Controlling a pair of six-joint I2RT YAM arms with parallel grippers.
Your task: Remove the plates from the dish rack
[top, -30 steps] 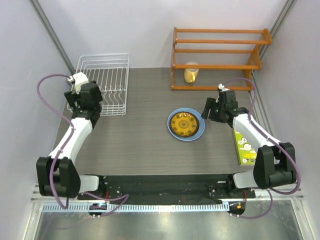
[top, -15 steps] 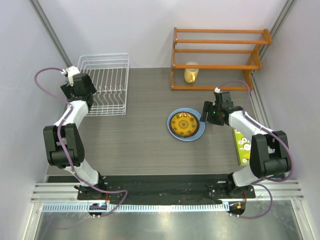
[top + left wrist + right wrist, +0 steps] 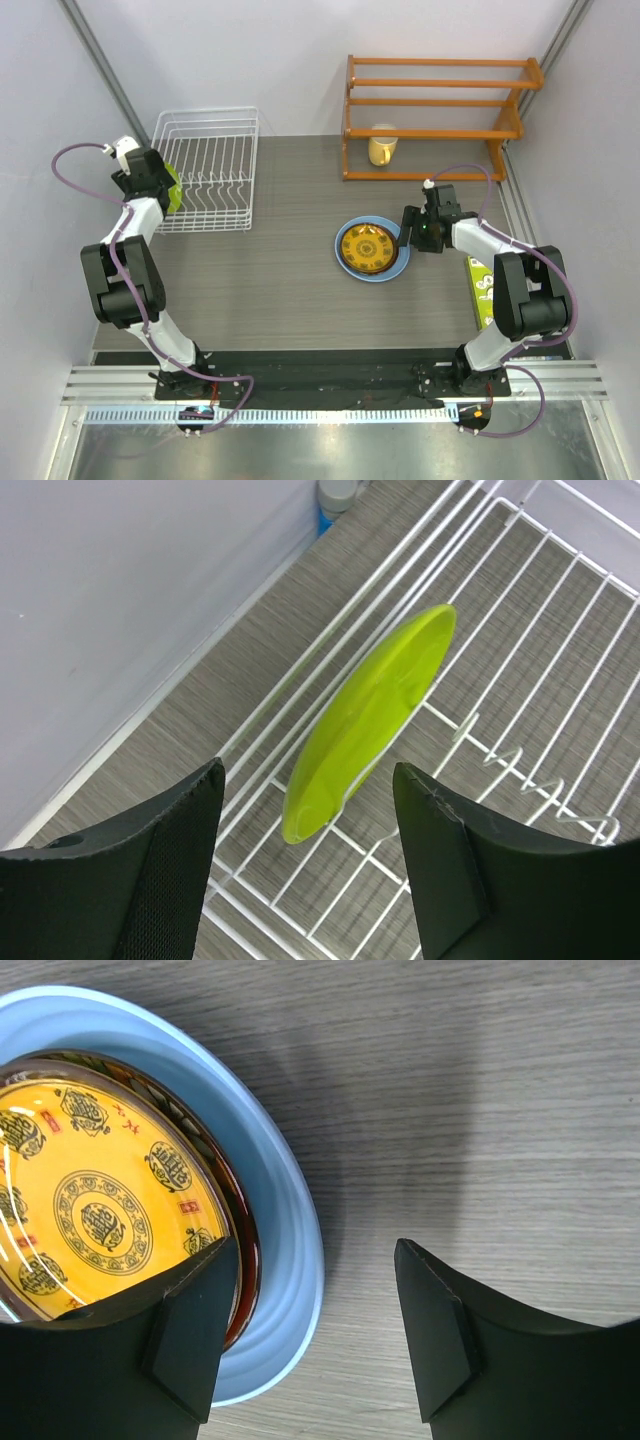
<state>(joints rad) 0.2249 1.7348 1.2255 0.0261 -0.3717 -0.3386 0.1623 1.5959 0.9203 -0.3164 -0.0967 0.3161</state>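
The left tool (image 3: pixel 308 772) has swung to the rack's (image 3: pixel 210 170) left end. Its jaws, narrowing but not yet touching, straddle the standing green plate (image 3: pixel 370 715), the last inside. On the counter (image 3: pixel 280 290), the right tool (image 3: pixel 315 1260) hovers released over the stacked blue plate's (image 3: pixel 280 1190) rim.

Lime green plate (image 3: pixel 365 725): plain, unpatterned. Dish rack (image 3: pixel 215 165): white wire. Light blue plate (image 3: pixel 290 1260): plain, faint concentric ridges. Dark red plate (image 3: pixel 236 1210): only red-brown rim visible. Yellow-orange plate (image 3: pixel 100 1210): dark brown round medallions, small red marks, ringed central medallion. Table (image 3: pixel 290 290): dark grey wood grain. Shelf (image 3: pixel 435 100), far right: orange wood. Mug (image 3: pixel 381 149): pale yellow. Box (image 3: pixel 487 295), right edge: lime green, white print. Left arm (image 3: pixel 140 225), right arm (image 3: pixel 480 238): white links, black joints. Cable (image 3: pixel 70 160): purple.
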